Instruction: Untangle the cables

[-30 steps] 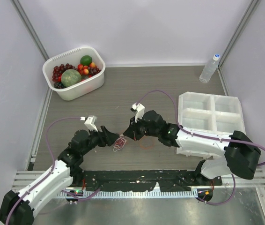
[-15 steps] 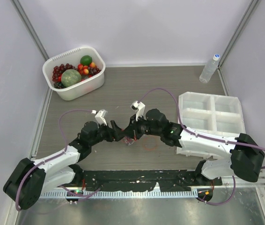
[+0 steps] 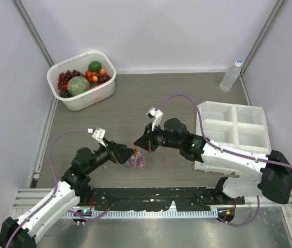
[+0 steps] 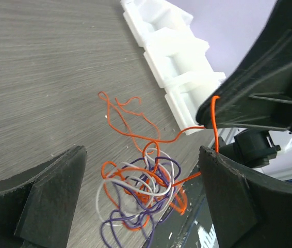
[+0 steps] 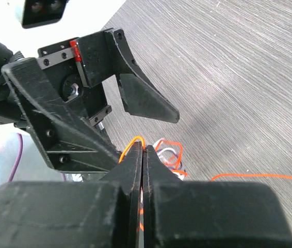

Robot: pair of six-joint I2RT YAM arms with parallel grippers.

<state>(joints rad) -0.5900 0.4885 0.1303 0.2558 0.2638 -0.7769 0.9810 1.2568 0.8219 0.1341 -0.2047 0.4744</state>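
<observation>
Pull-apart step. Right tool [image 5: 143,149] pinched shut on thin orange wire [image 4: 215,123]; left tool [image 4: 142,152] wide, empty, straddling orange-white-purple wire tangle [image 4: 135,194]. Next: clamp tangle.

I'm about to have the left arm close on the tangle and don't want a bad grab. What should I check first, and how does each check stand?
1. Right gripper shut on the orange wire: ok, the wire is pinched between its fingertips.
2. Left gripper open: ok, jaws stand wide.
3. Tangle between the left jaws: ok, it sits in the gap, with an orange strand against the right-hand finger.
4. Strands separated: not ok, orange, white and purple loops are knotted together.
5. Tangle lifted off the table: ok, it hangs from the orange wire.
</observation>
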